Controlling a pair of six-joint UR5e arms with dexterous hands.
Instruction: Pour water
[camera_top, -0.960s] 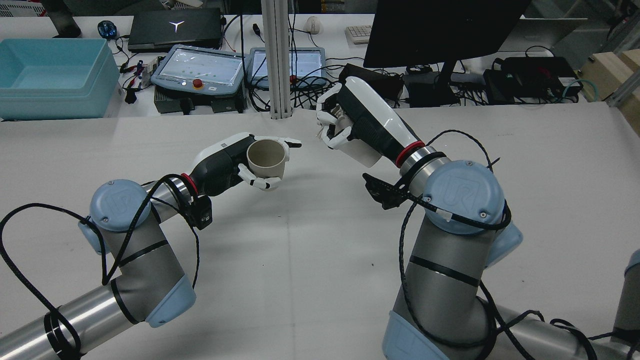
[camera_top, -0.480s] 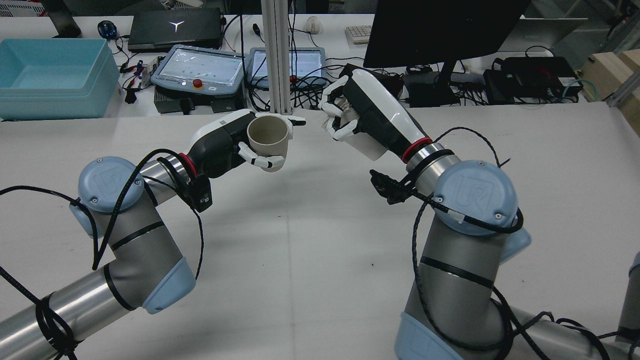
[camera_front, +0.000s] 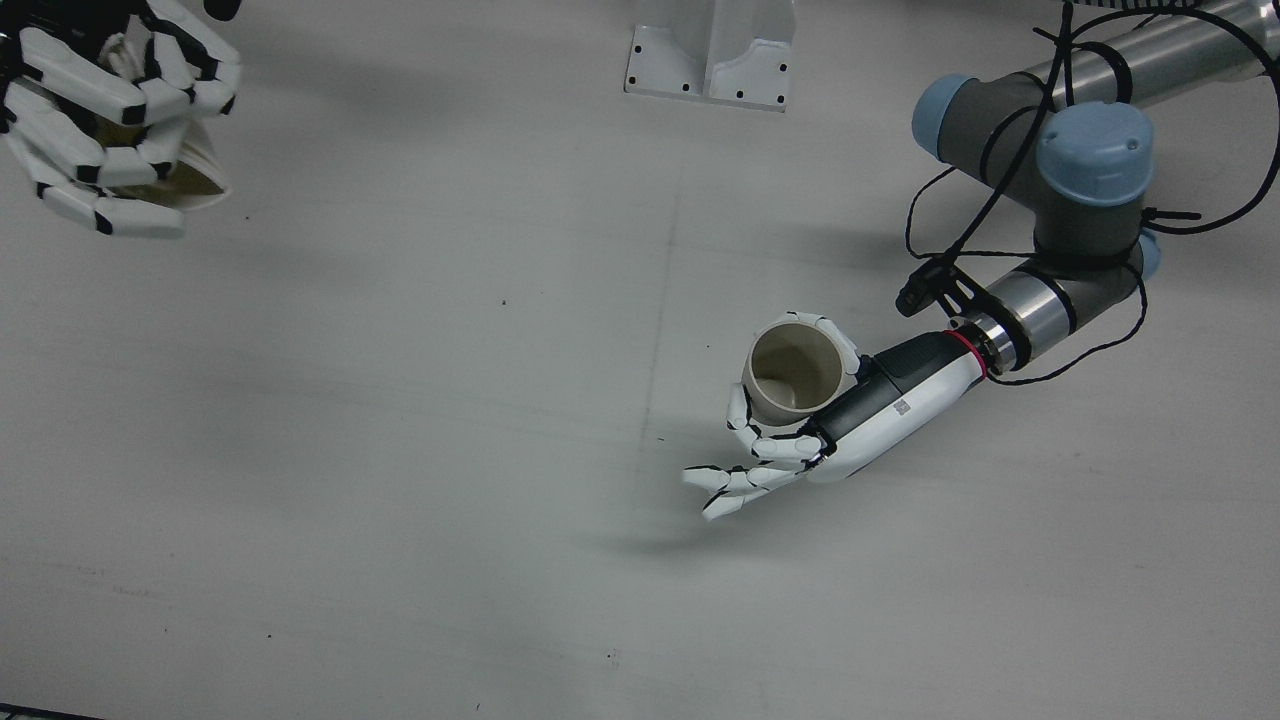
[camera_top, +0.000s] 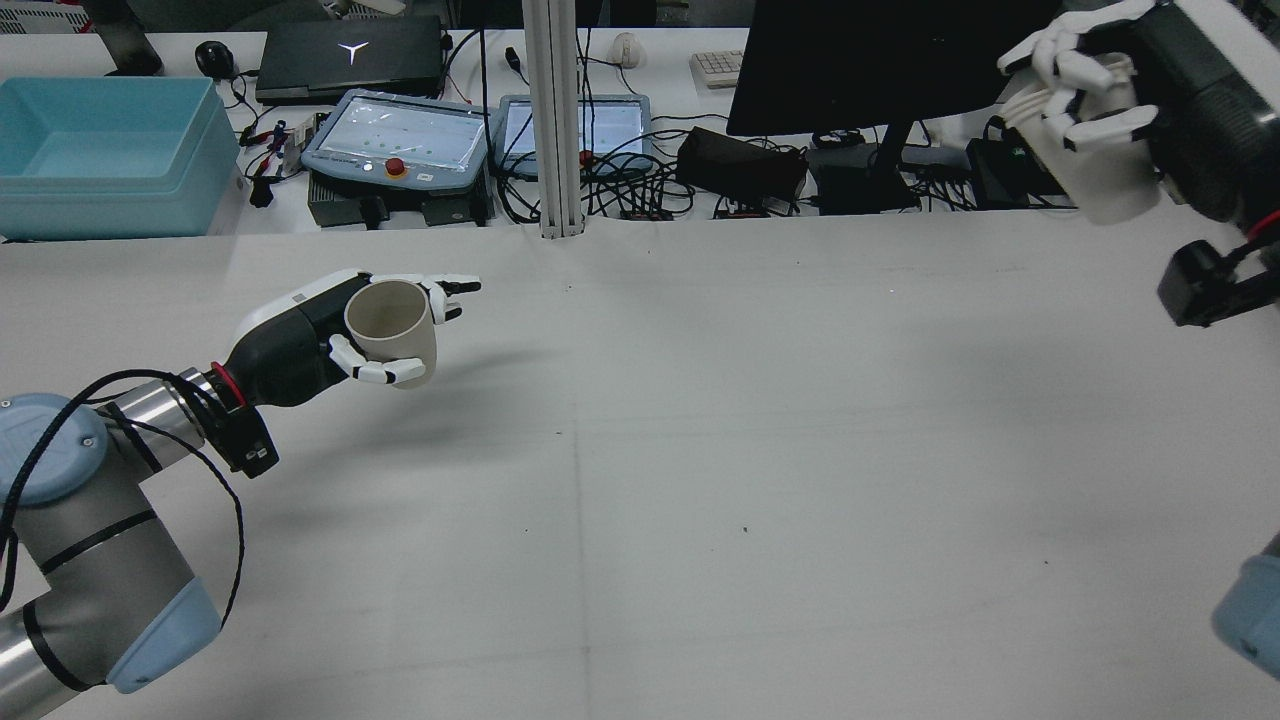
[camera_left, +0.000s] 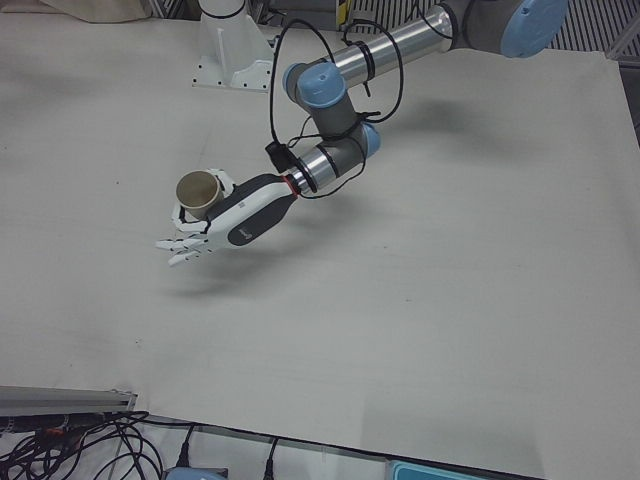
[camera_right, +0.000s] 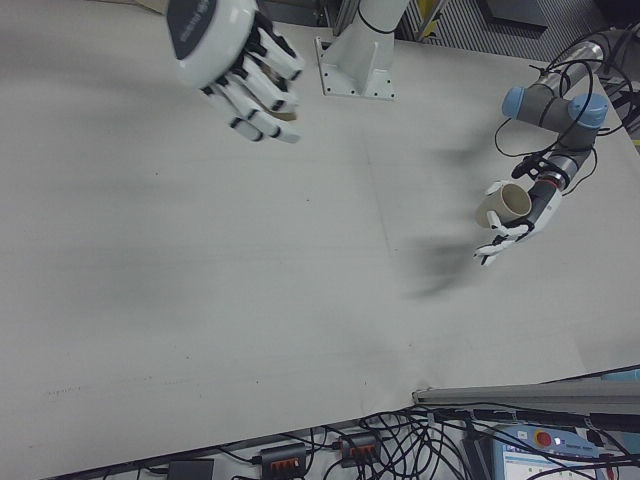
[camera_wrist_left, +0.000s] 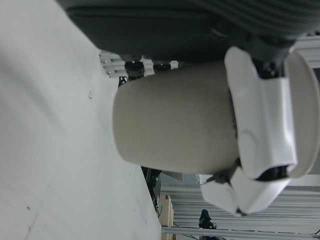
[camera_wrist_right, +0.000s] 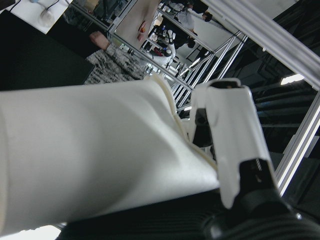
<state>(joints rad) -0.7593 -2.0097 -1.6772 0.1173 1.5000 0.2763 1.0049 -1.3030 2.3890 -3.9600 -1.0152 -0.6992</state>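
My left hand (camera_top: 300, 340) is shut on a beige cup (camera_top: 392, 330) and holds it upright above the left half of the table, mouth up; some fingers stick out straight. The cup also shows in the front view (camera_front: 790, 372), the left-front view (camera_left: 200, 192) and the left hand view (camera_wrist_left: 175, 130); it looks empty. My right hand (camera_top: 1130, 80) is shut on a white paper cup (camera_top: 1105, 175), raised high at the far right, tilted. In the front view this hand (camera_front: 100, 110) and cup (camera_front: 195, 180) sit at the top left corner.
Beyond the table's far edge are a blue bin (camera_top: 100, 150), two teach pendants (camera_top: 400, 140), a metal post (camera_top: 555, 120), a black monitor (camera_top: 880, 60) and tangled cables. An arm pedestal (camera_front: 710, 50) stands at the table's near edge.
Both hands have moved apart from the table's middle. The left hand went left with the beige cup. The right hand swung far right and up with the white cup.
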